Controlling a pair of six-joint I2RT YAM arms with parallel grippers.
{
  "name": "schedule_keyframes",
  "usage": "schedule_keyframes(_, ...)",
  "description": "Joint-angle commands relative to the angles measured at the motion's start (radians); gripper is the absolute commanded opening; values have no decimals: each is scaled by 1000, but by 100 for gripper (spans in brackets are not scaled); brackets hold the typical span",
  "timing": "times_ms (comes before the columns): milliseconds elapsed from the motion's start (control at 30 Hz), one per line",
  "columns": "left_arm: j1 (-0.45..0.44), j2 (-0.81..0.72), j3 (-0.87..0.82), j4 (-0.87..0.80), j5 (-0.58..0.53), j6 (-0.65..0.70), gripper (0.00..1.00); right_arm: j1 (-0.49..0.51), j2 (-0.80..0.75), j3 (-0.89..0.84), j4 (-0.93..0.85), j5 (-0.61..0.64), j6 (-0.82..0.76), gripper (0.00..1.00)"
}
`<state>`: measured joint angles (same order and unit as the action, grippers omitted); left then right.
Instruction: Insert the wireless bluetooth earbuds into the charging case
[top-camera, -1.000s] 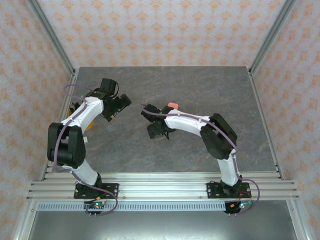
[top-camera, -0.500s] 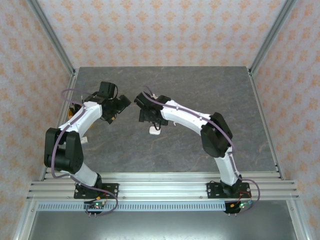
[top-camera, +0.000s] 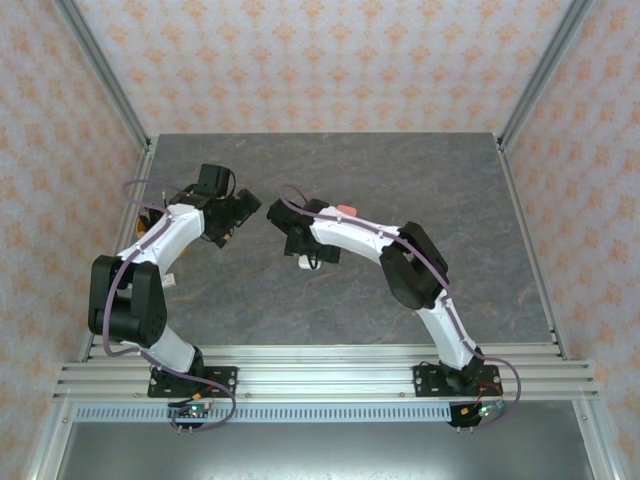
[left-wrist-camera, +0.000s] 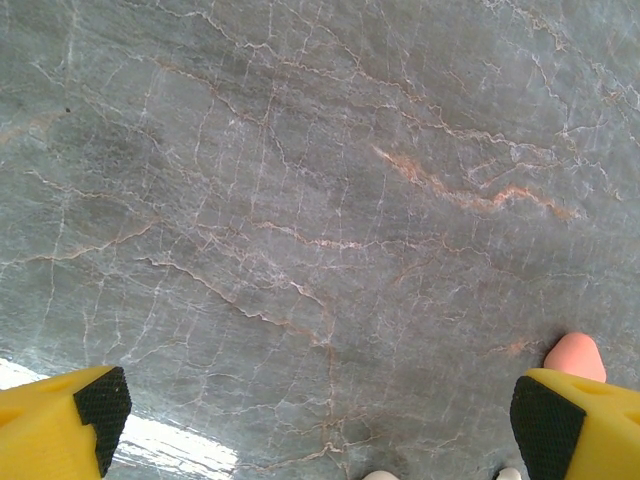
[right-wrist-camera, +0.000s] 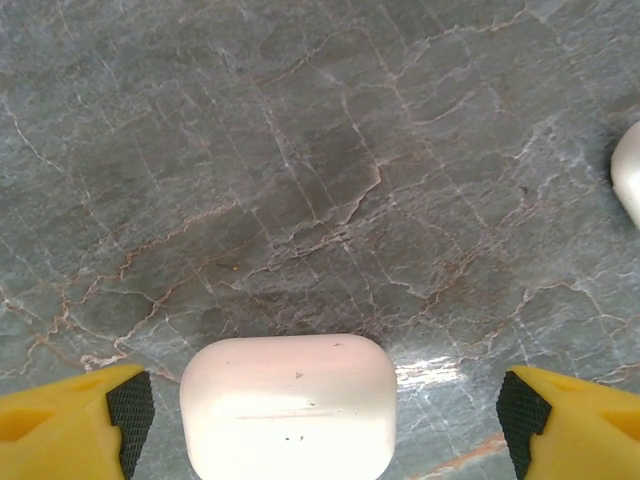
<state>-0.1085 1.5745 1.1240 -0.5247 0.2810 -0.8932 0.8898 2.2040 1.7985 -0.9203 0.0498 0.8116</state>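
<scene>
Your right gripper (right-wrist-camera: 325, 410) gapes around the white charging case (right-wrist-camera: 288, 405), touching neither side. Your left gripper (left-wrist-camera: 320, 410) hangs with its jaws spread wide too.

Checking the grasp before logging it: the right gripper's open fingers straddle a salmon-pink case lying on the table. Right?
Not quite. The case is white, not salmon-pink; the right wrist view shows it. It does lie on the table between the right gripper's open fingers.
</scene>
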Motion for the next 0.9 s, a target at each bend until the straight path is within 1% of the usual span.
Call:
schedule_keyframes(0, 9, -6, -19, 20, -9, -10, 100, 20, -6, -33, 45, 27, -10, 90)
schedule_keyframes(233, 10, -17, -33, 29, -6, -15, 100, 31, -3, -79, 84, 60, -8, 89)
schedule_keyframes(667, 10, -30, -49, 37, -9, -18, 100, 52, 12, -121, 122, 119, 51, 86)
schedule_keyframes(867, 9, -30, -59, 43, -8, -17, 100, 64, 30, -130, 142, 123, 83, 84)
